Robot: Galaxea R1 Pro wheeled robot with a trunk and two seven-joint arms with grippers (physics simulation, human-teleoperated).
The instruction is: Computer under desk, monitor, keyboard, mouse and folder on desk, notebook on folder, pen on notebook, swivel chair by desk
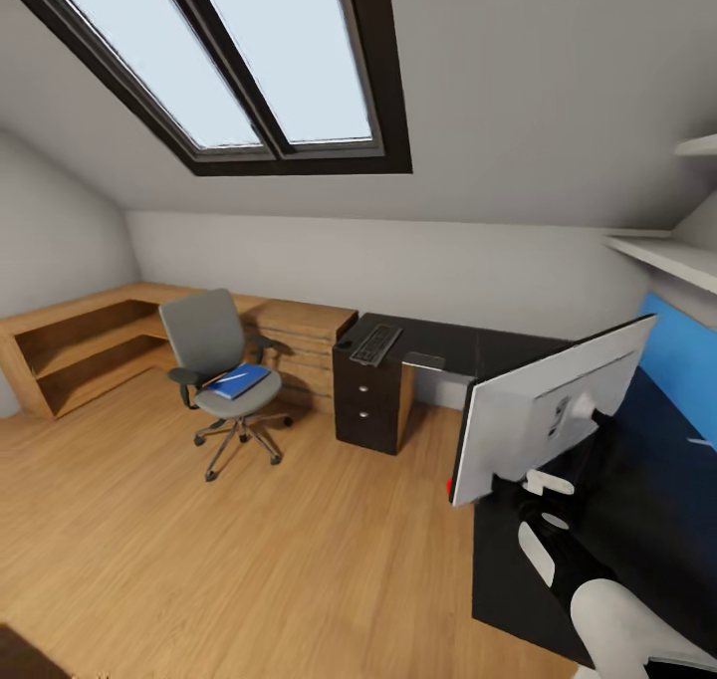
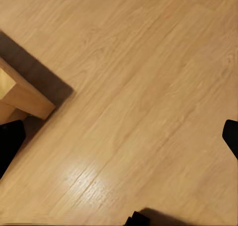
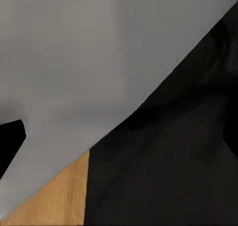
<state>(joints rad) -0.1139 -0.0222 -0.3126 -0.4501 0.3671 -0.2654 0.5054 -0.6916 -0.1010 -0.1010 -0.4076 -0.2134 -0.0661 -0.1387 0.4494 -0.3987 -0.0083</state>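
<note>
Over desk [image 1: 528, 579] | right arm [image 1: 597, 599] reaches behind monitor [image 1: 543, 415] (tilted) | end effector grip: cannot tell

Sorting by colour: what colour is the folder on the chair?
Bright blue folder, clearest in the head view.

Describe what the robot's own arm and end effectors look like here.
In the head view, the right arm is smooth, rounded white casing with black sections at its joints. The wrist views show dark, black finger tips at their edges. No cables or markings are visible.
</note>
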